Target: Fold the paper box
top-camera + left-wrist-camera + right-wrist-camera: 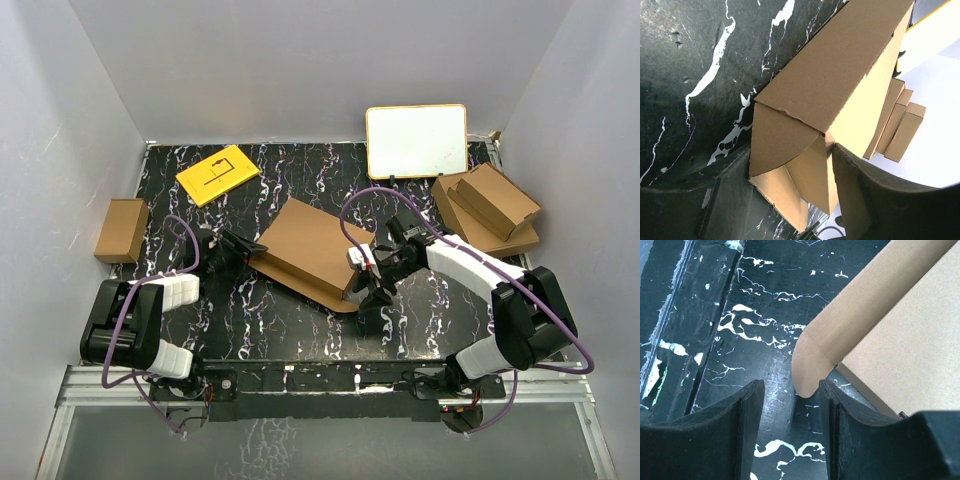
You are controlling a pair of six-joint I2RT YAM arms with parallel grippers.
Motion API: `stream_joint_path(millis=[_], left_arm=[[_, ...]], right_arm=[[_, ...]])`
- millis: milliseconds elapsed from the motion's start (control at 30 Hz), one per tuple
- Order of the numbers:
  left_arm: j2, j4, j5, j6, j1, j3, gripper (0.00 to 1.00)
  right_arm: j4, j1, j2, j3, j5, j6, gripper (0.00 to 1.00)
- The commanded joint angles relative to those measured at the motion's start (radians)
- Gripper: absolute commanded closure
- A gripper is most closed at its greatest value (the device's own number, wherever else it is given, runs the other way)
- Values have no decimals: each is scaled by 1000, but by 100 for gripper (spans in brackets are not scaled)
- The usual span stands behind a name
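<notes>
Mid-table between both arms, the paper box (310,245) lies lengthwise across; the left gripper (790,155) straddles its left end, half open, grip unclear; the right gripper (791,390), half open and empty, faces its rounded right corner

White walls (300,60), black marbled tabletop (280,320)

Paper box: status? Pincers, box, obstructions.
Left pincer straddles paper box end flap, grip unclear. Right pincer open, rounded flap tip between jaws. Box partly folded. Spare cardboard far right, clear of it.
</notes>
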Motion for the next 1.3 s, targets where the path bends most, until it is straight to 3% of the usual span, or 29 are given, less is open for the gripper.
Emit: stream_joint_path(millis=[0,300,533,700,967,1267], left_arm=[[-5,-51,-17,21,-5,21,44],[6,-60,-12,27,-5,28,44],[8,-66,-3,37,-5,34,44],[12,-65,-1,40,-4,32,44],[6,-76,0,47,-5,34,44],[14,-70,3,47,-5,35,44]], right_arm=[[15,6,-14,-2,-45,-41,48],[-63,22,-49,13,-42,-156,48],[-33,99,-117,-48,91,-230,47],[111,189,-160,-121,230,-162,47],[280,291,-148,-150,398,-68,55],[341,359,-134,-171,478,-32,57]])
